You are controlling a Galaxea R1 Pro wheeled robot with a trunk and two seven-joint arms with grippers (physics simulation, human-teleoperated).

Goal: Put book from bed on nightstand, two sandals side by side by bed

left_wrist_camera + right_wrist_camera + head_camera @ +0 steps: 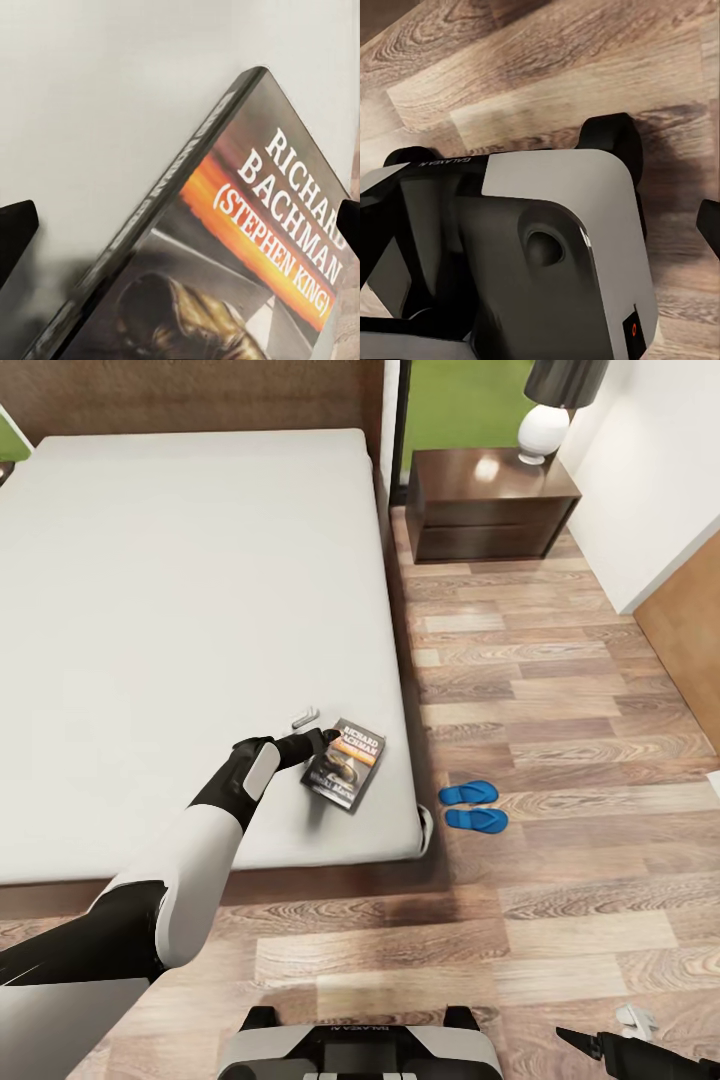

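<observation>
Here, the landmark is the large bed (190, 610): a flat, matte white mattress in a dark brown wooden frame, with a woven-looking brown headboard at its far end.

Thin paperback book (345, 762), dark grey glossy cover, white "RICHARD BACHMAN" lettering, orange band, dark picture beneath. It lies flat on the mattress near the bed's foot-end corner, on the side facing the window. In the left wrist view the book (225, 247) shows a narrow dark spine and crisp square corners.

Left gripper (327, 737), black, at the end of a smooth white-and-black arm, reaches over the mattress to the book's near edge. Its two dark fingertips (16, 236) stand wide apart at either side of the book, clasping nothing.

Two bright blue flip-flop sandals (472, 806), thin-strapped and flat-soled, sit side by side on the wood-plank floor (560, 680) just off that same bed corner.

Low glossy dark brown nightstand (490, 505), boxy, with two drawers, stands beside the bed's head end, bearing a lamp (552, 410) with a rounded white base and dark shade.

Right gripper (640, 1040) hangs low over the planks near the robot's grey rounded base (555, 247); I cannot tell how wide it stands.
</observation>
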